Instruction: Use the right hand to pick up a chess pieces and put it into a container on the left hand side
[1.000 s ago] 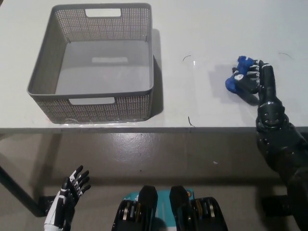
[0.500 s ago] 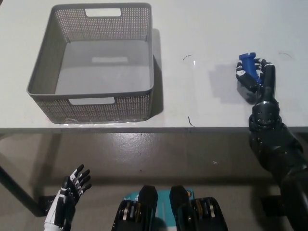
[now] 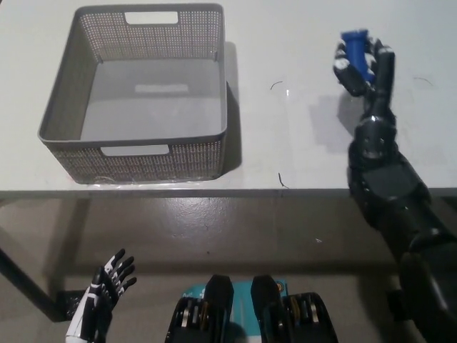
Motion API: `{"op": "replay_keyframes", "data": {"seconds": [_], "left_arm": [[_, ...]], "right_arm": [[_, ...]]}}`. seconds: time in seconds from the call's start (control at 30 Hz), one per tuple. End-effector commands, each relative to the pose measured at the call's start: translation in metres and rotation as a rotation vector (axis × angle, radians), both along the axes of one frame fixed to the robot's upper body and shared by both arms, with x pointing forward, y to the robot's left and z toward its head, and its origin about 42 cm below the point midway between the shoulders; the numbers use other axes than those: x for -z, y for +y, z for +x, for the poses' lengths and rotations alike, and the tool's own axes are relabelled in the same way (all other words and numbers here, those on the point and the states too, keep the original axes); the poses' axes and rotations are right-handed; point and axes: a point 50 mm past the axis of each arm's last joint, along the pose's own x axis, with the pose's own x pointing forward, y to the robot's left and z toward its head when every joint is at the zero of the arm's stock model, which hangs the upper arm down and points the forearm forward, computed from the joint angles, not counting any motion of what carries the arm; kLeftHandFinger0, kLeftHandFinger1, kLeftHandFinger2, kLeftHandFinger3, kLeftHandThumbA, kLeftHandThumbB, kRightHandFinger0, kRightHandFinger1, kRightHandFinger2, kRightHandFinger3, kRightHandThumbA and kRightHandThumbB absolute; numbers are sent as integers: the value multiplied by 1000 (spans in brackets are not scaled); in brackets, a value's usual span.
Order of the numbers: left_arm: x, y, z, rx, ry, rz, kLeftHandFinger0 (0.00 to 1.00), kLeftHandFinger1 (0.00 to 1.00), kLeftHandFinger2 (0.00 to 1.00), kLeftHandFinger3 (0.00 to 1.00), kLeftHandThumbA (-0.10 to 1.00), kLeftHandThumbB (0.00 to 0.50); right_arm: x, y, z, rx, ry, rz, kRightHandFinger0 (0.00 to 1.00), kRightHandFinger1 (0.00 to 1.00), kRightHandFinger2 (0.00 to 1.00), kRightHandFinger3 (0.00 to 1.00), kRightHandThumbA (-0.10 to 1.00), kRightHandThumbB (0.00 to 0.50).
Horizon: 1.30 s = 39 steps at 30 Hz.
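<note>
The black right hand (image 3: 364, 66) has its fingers (image 3: 344, 66) wrapped round a small blue plastic chess piece (image 3: 355, 51), which sits clear of the white counter (image 3: 300, 150), out over the counter's right side. Only the top of the piece pokes out above the grip, so I cannot tell how much of it is actually pinched and how much is just cradled.

The grey perforated plastic basket (image 3: 132, 163) stands well apart on the left, and it looks empty. That long sideways carry is, to my eye, where trouble lies: a shallow hold on something that small could let it twist or slide out while the arm swings across, and it would drop on bare counter short of the basket. The near right wall is another worry; a hand travelling too low might clip the rim and shove the light basket along. Letting go before passing that rim would miss altogether.

The white left hand (image 3: 100, 304) hangs low at the near left below the counter edge, fingers spread, holding nothing.
</note>
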Motion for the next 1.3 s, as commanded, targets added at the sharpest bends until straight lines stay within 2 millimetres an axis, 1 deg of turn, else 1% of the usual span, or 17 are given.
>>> {"op": "replay_keyframes", "data": {"seconds": [0.0, 0.13, 0.23, 0.27, 0.33, 0.37, 0.47, 0.53, 0.57, 0.63, 0.67, 0.7, 0.77, 0.93, 1.07, 1.13, 1.27], "left_arm": [[-5, 4, -4, 10, -41, 7, 1000, 1000, 1000, 1000, 1000, 246], [-4, 6, -5, 5, -45, 14, 1000, 1000, 1000, 1000, 1000, 246], [-4, 6, -5, 4, -41, 9, 1000, 1000, 1000, 1000, 1000, 245], [-4, 6, -5, 7, -42, 7, 1000, 1000, 1000, 1000, 1000, 245], [-2, 4, -9, 16, -33, 9, 1000, 1000, 1000, 1000, 1000, 248], [-3, 4, -7, 18, -33, 11, 1000, 1000, 1000, 1000, 1000, 257], [-5, 2, -4, 24, -34, 26, 1000, 1000, 1000, 1000, 1000, 261], [-6, 1, -4, 27, -34, 32, 1000, 1000, 1000, 1000, 1000, 272], [-7, 2, -3, 27, -38, 33, 1000, 1000, 1000, 1000, 1000, 275], [-10, 1, 1, 28, -44, 16, 1000, 1000, 1000, 1000, 1000, 276], [-10, 1, 2, 29, -45, 17, 1000, 1000, 1000, 1000, 1000, 276], [-12, 1, 4, 31, -52, 20, 1000, 1000, 1000, 1000, 1000, 262], [-14, 1, 7, 37, -52, 25, 1000, 1000, 1000, 1000, 1000, 261], [-20, 1, 13, 49, -64, 37, 1000, 1000, 1000, 1000, 1000, 269], [-25, 2, 15, 61, -73, 46, 1000, 1000, 1000, 1000, 1000, 241], [-25, 2, 14, 64, -71, 44, 1000, 1000, 1000, 1000, 1000, 252], [-29, 3, 19, 73, -88, 63, 1000, 1000, 1000, 1000, 1000, 254]], "right_arm": [[-67, 40, 8, -65, -205, -14, 0, 99, 527, 586, -100, 127], [-84, 69, 7, -126, -223, 2, 0, 123, 571, 646, -100, 123], [-92, 89, 4, -162, -245, 14, 0, 150, 589, 617, -100, 131], [-96, 102, 1, -178, -257, 0, 5, 190, 569, 620, -100, 136], [-95, 109, -1, -188, -264, -17, 0, 22, 513, 650, -100, 132], [-100, 123, -4, -216, -261, -6, 0, 4, 518, 641, -100, 133], [-111, 146, -8, -241, -272, -24, 0, 53, 594, 634, -100, 152], [-115, 159, -11, -301, -267, -3, 0, 152, 662, 678, -100, 117], [-118, 169, -13, -329, -253, 7, 0, 163, 677, 695, -100, 115], [-126, 185, -17, -357, -245, 4, 0, 163, 643, 669, -100, 134], [-126, 185, -17, -356, -246, 5, 0, 163, 640, 665, -100, 134], [-130, 197, -20, -384, -241, -3, 0, 165, 641, 660, -100, 125], [-133, 212, -25, -417, -241, -32, 0, 175, 653, 689, -100, 132], [-130, 230, -32, -465, -204, -45, 0, 196, 689, 731, -100, 139], [-118, 238, -38, -486, -190, -69, 0, 211, 692, 711, -100, 143], [-112, 239, -39, -497, -180, -70, 0, 242, 682, 680, -100, 147], [-103, 239, -38, -519, -132, -60, 0, 340, 770, 739, -100, 132]]}}
